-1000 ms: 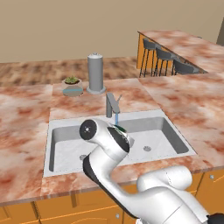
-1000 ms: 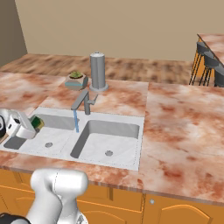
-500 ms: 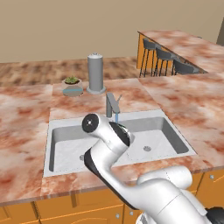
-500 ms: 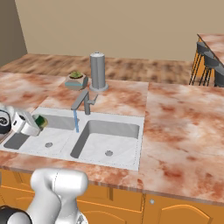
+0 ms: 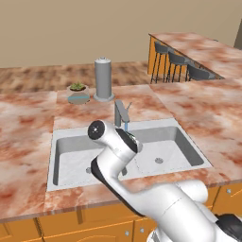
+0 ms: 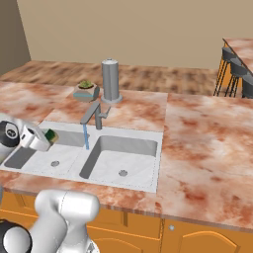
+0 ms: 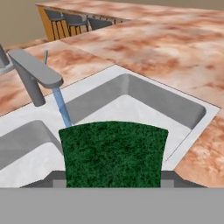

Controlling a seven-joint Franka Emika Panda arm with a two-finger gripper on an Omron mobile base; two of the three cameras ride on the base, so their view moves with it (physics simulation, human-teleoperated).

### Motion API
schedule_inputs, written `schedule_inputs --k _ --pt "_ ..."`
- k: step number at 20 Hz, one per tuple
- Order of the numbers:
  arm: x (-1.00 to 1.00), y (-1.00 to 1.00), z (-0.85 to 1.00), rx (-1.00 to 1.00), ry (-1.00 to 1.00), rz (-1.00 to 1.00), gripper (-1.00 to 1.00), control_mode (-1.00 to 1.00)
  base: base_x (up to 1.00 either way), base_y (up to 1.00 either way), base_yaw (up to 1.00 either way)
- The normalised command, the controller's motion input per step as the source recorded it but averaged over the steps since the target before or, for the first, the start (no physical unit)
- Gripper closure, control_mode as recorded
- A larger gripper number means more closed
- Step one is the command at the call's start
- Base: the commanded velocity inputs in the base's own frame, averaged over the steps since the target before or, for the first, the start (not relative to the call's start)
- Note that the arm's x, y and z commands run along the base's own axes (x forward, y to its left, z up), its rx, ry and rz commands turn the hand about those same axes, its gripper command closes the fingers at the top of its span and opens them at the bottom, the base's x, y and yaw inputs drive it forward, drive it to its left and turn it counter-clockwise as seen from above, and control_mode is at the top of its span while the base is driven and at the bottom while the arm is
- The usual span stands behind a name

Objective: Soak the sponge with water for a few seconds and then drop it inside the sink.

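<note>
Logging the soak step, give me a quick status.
Gripper shut on sponge. Sponge beside the water, over the sink. Nothing in the way.

White glossy arm [image 5: 156,203] with fat rounded links and a round black joint cap [image 5: 97,129] behind the jaws. Black ring at the wrist joint. Hand [image 6: 34,139] is white and boxy, black trim.

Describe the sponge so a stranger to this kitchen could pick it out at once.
Start at the double-basin sink set in the marble counter, with its grey faucet running water. Beside that stream, the gripper holds the sponge. It is a flat, dark green, rough-faced rectangle, unlike the leafy potted plant.
</note>
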Motion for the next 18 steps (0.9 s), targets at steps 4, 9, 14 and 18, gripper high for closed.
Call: schedule_inputs --k 4,9,14,18 --pt "0.2 0.0 -0.12 0.0 0.0 -0.02 1.0 -1.0 0.0 0.0 0.0" --pt "0.27 -0.02 -0.15 0.0 0.0 -0.02 1.0 -1.0 0.0 0.0 0.0" --pt "0.31 0.0 -0.16 0.0 0.0 -0.03 1.0 -1.0 0.0 0.0 0.0" --pt "0.2 0.0 -0.09 0.0 0.0 -0.02 1.0 -1.0 0.0 0.0 0.0"
